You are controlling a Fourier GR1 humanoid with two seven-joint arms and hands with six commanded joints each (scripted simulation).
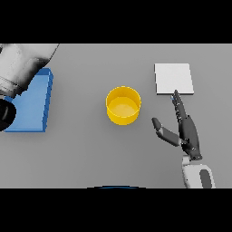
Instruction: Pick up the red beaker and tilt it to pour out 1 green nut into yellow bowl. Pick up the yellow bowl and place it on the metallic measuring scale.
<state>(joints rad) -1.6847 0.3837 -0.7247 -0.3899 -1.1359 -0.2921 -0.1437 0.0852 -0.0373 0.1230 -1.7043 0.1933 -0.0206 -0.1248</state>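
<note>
The yellow bowl (123, 105) stands upright near the middle of the grey bench (90, 154), with bare surface all round it and nothing touching its rim. Its inside looks plain yellow; no nut can be made out in it.

To the right and a little farther back lies the scale (174, 79), a flat pale square plate, well apart from the bowl. Its near edge is just crossed by the longest fingertip of the right hand (188, 133).

That right hand comes in from the lower right, on edge over the bench with its palm facing left, fingers (179, 106) straight and stretched toward the scale, thumb (164, 131) spread out to the left toward the bowl. It is wide open and holds nothing. A clear strip of bench lies between the thumb and the bowl's side.

On the left a blue tray (34, 106) lies flat with a raised wall along its right edge; that wall stands well apart from the bowl. The robot's left arm (22, 63), large and close to the camera, covers the tray's far left corner and runs out of the upper left edge. Below it a dark rounded shape (5, 115) is cut off by the left edge; it may be the left hand, but how its fingers stand cannot be told. The red beaker does not show; whether the arm hides it is unclear.
</note>
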